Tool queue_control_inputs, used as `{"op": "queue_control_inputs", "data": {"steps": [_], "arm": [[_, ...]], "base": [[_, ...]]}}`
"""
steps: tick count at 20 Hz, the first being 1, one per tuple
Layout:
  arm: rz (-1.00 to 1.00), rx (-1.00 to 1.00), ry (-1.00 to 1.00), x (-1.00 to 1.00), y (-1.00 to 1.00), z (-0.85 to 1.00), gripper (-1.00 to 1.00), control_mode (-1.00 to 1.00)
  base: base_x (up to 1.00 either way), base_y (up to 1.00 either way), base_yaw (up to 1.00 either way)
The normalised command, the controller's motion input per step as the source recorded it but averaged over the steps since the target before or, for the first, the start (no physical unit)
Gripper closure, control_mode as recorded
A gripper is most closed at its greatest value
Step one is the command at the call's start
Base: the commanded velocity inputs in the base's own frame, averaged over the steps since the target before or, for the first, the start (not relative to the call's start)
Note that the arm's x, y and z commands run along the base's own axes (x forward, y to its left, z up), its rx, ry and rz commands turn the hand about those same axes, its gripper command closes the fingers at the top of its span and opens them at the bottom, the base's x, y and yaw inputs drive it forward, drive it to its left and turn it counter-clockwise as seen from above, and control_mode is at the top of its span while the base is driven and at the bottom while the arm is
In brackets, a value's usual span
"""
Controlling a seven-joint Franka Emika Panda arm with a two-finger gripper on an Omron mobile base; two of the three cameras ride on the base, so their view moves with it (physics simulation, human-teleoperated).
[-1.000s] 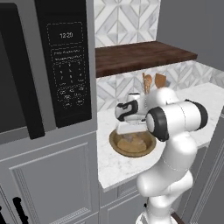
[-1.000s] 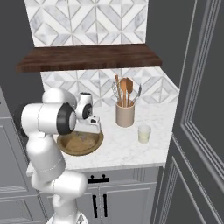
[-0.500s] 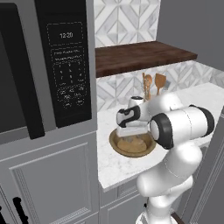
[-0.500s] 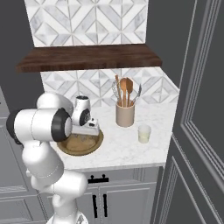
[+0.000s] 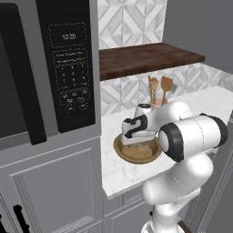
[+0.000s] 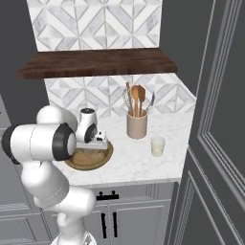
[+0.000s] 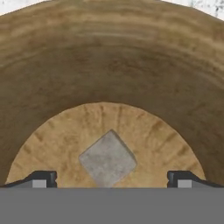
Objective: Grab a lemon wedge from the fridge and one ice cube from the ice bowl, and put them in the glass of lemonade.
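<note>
Gripper (image 7: 108,183) wide open, empty, poised inside ice bowl (image 7: 109,57). Ice cube (image 7: 107,159) on bowl floor, centred between fingertips (image 7: 43,179), corners turned diamond-wise to jaws.

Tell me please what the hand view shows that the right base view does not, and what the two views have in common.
The hand view looks straight into the ice bowl and shows one grey ice cube lying on its pale floor, with the gripper open and a fingertip on each side of the cube, not touching it.

The right base view shows the glass of lemonade on the counter, the utensil crock with wooden spatulas and the dark shelf; the cube cannot be made out there.

Both show the wooden bowl with the gripper over it.
</note>
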Motion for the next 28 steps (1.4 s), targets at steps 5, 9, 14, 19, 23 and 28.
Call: {"op": "queue_control_inputs", "data": {"steps": [5, 9, 14, 19, 23, 28], "arm": [[0.02, 0.00, -0.02, 0.00, 0.00, 0.00, -1.00, -1.00], [0.02, 0.00, -0.04, 0.00, 0.00, -0.06, -1.00, -1.00], [0.03, 0.00, 0.00, 0.00, 0.00, -0.14, -1.00, -1.00], [0.03, 0.00, -0.01, 0.00, 0.01, -0.08, -1.00, -1.00], [0.03, 0.00, -0.08, 0.00, 0.07, 0.00, -1.00, -1.00], [0.00, 0.00, -0.11, 0.00, 0.08, -0.01, -1.00, -1.00]], "base": [[0.00, 0.00, 0.00], [0.00, 0.00, 0.00], [0.00, 0.00, 0.00], [0.00, 0.00, 0.00], [0.00, 0.00, 0.00], [0.00, 0.00, 0.00]]}}
